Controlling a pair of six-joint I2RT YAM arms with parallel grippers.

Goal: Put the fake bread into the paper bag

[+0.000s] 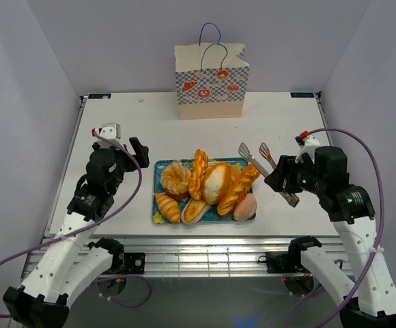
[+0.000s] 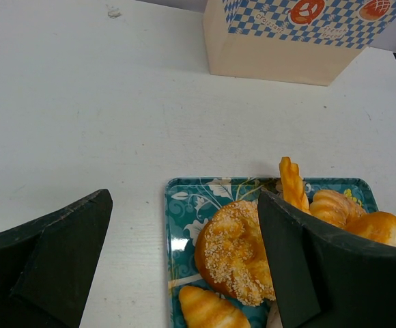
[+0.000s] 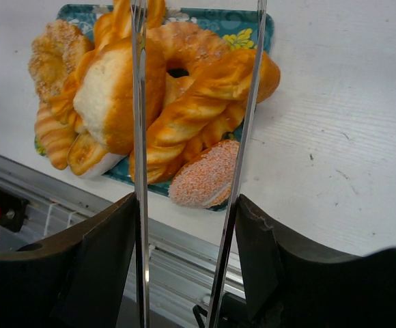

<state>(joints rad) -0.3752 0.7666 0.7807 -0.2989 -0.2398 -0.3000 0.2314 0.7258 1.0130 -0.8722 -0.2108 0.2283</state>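
Right gripper (image 1: 282,182) pinching metal tongs (image 1: 255,161) at centre-right, left gripper (image 1: 138,152) spread centre-left, fake bread (image 1: 215,183) heaped on teal tray (image 2: 184,225), paper bag (image 1: 211,85) top centre.

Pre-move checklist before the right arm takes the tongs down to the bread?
1. Tongs held in right hand: ok, clamped on both arms.
2. Tongs' tips spread: ok, apart, by the tray's right end.
3. Fake bread reachable: ok, heaped on the tray.
4. Left hand out of the way: ok, open, empty, near the tray's left end.
5. Paper bag upright: ok, at the far edge.
6. Bag's mouth wide enough: cannot tell.
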